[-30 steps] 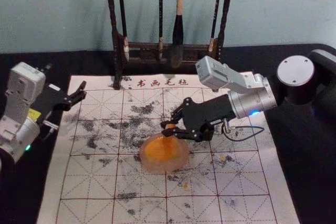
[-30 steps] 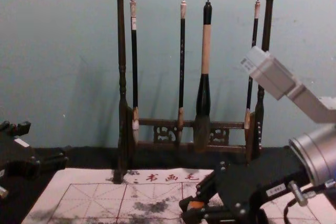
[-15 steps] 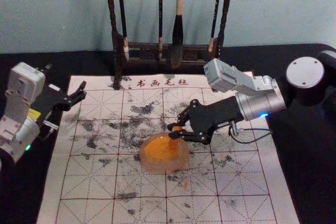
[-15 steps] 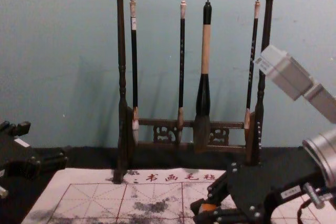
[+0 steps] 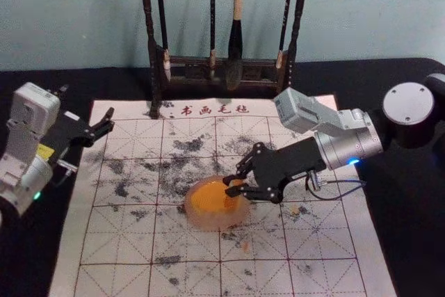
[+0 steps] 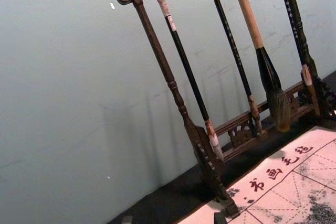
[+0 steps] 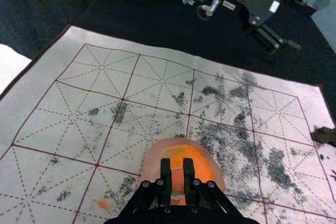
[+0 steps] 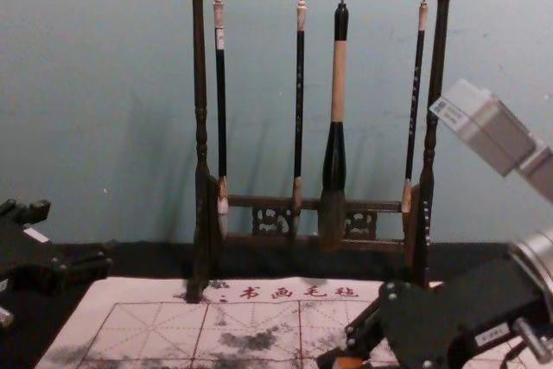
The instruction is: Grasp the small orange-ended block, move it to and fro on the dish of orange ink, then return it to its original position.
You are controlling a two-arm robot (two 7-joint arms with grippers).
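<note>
Right hand [image 5: 227, 186]'s got the orange-ended block [image 7: 177, 182] clamped at the mid-frame ink dish [image 5: 219, 224], prob for rubbing control, while left hand [image 8: 78, 232] idles spread, frame left.

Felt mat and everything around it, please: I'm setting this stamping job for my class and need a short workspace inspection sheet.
Surface: white gridded mat on black cloth; black smudges, a few orange spots.
Job's things: block held over the ink dish; ink contact hidden.
Clutter: nothing seen.
Grippers: right gripper closed on the block; left gripper open, parked at the mat's left.
Cables: one loops beside the right wrist.
Surroundings: rack with four hanging brushes, wall behind.
</note>
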